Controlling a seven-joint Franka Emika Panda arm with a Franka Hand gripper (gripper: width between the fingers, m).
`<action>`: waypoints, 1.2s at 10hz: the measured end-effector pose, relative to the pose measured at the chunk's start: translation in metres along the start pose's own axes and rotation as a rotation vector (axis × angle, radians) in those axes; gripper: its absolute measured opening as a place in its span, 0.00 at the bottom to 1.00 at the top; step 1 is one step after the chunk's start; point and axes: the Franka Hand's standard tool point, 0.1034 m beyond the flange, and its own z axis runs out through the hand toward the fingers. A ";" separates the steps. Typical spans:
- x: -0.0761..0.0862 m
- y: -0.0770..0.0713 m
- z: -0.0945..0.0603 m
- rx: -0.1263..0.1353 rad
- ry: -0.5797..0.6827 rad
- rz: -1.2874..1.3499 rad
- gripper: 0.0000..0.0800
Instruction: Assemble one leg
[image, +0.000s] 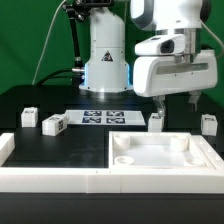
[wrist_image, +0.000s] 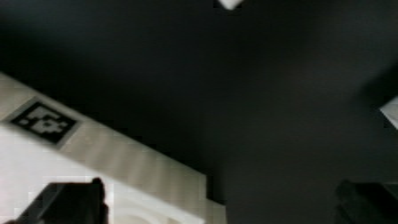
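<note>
Four small white legs with marker tags lie on the black table: two at the exterior view's left (image: 28, 116) (image: 53, 123), one in the middle right (image: 156, 120) and one at the far right (image: 207, 123). My gripper (image: 176, 104) hangs just above and in front of the middle-right leg, open and empty. In the wrist view the gripper (wrist_image: 214, 210) shows two dark fingers (wrist_image: 71, 200) set wide apart. A white ridged side with a square tag (wrist_image: 45, 120), apparently the large panel's edge, lies beside one finger, not between them. The large white panel (image: 160, 158) lies in front.
The marker board (image: 105, 118) lies flat in front of the robot's base (image: 105, 65). A white raised rim (image: 50, 172) runs along the front left, joining the panel's frame. A green backdrop stands behind.
</note>
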 end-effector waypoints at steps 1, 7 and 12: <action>0.004 -0.017 0.000 0.012 0.003 0.118 0.81; 0.015 -0.050 0.001 0.058 -0.001 0.661 0.81; -0.001 -0.066 0.008 0.061 -0.090 0.621 0.81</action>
